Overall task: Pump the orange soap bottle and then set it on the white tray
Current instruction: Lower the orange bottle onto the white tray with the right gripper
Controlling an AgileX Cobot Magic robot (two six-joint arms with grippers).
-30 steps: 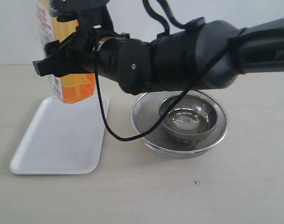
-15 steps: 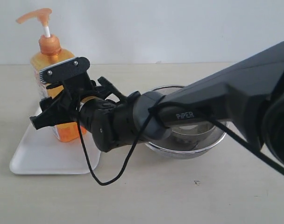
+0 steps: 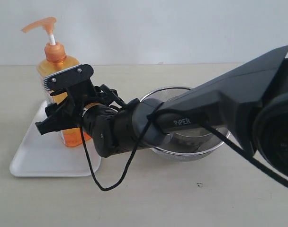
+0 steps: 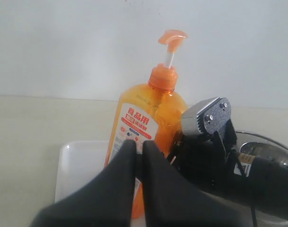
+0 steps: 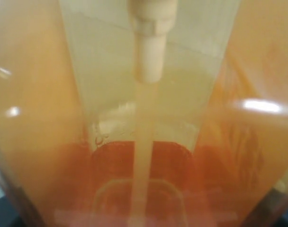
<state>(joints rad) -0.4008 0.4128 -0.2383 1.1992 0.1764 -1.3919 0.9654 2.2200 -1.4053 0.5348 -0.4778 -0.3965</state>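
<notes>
Tilted, orange soap bottle on white tray (right pincer clamping).

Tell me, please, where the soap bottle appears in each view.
Exterior: bottle at upper left, at the tray's far end.
Left wrist: centre, tray at its base.
Right wrist: fills the frame; no tray.
Shared landmark: the tray, in two views only.

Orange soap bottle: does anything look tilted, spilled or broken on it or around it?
Only a tilt stands out. The orange soap bottle stands tilted on the white tray, with the right gripper closed around its body. Its pump head looks whole, and no soap shows on the tray or the table.
</notes>
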